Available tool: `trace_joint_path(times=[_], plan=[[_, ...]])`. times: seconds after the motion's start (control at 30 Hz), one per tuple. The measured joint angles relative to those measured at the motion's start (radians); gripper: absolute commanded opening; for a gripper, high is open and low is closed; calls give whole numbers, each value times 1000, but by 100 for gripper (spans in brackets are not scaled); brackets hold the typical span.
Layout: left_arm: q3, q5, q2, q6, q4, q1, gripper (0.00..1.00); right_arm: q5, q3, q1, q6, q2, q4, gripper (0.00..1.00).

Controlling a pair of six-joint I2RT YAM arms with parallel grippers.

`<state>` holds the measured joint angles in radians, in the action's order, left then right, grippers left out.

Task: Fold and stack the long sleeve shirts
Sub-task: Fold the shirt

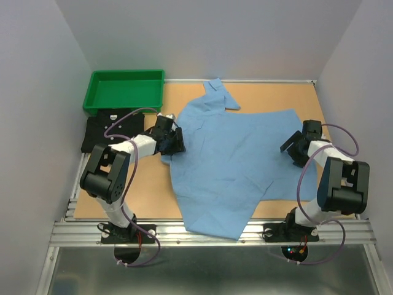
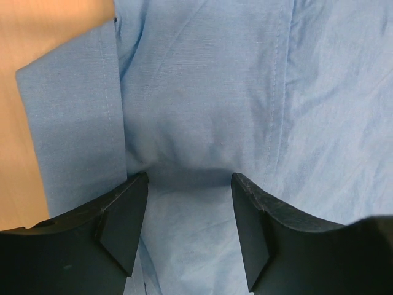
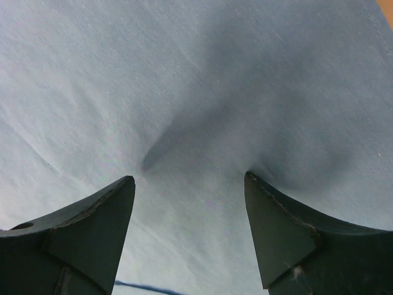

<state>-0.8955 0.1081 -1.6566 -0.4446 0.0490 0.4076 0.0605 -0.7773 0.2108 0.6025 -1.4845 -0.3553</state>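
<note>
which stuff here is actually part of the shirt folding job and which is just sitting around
Part of the job:
- light blue shirt, spread out
- black shirt, folded beside the tray
- left gripper and right gripper, both open at the blue one

Just lying about:
- green tray

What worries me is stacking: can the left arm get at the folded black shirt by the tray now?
Probably yes. The black shirt lies uncovered beside the left gripper, with only that arm's cable looping over it. The gripper, open on the light blue shirt, would have to leave it first.
</note>
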Motion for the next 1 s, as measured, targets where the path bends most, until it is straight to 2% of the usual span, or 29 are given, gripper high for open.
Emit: trace_joint_path(times=[0.3, 0.43, 0.53, 0.7, 0.87, 1.0], plan=[[-289, 29, -250, -19, -34, -45, 68, 66, -253, 0, 32, -258, 93, 77], [-426, 39, -339, -24, -11, -76, 74, 58, -393, 0, 22, -372, 110, 77], [-464, 42, -356, -21, 10, -82, 80, 35, -406, -3, -11, -378, 103, 77], [-425, 56, -269, -16, 50, -80, 85, 5, -357, -60, -87, -275, 74, 77], [-273, 55, -10, 6, 59, -76, 85, -55, -241, -184, -155, -89, 62, 74], [-141, 43, 167, 32, 32, -76, 85, -114, -153, -238, -187, -28, 56, 73]])
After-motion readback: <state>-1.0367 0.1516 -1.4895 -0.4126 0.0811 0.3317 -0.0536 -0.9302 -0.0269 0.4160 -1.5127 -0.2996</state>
